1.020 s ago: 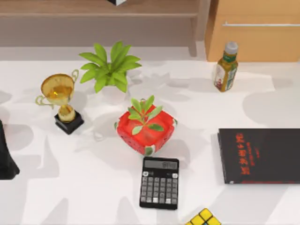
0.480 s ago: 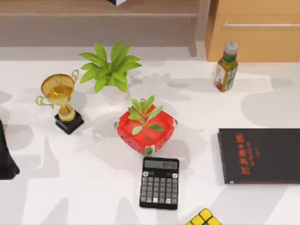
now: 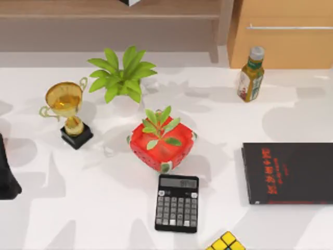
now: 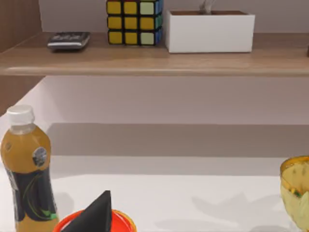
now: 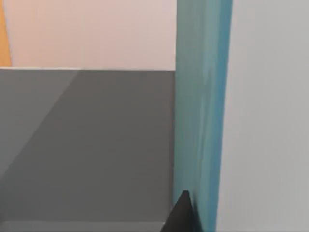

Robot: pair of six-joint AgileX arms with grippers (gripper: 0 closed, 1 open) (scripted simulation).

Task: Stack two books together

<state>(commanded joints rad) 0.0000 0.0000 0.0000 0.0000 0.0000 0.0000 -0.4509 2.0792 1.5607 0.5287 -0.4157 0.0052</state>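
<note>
Nothing shifted on the table since before: black book (image 3: 289, 173) cut off at right edge, both pincers' states untellable.

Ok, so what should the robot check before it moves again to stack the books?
1. Black book lies flat at the table's right side: ok.
2. Books stacked: not ok, the black book's cover is bare.
3. Blue book found: ok, it is right beside the right hand in the right wrist view.
4. Right hand grips the blue book firmly: cannot tell.
5. Calculator and cube lie apart from the black book: ok.
6. Left arm waits at the table's left edge, far from the books: ok.
</note>
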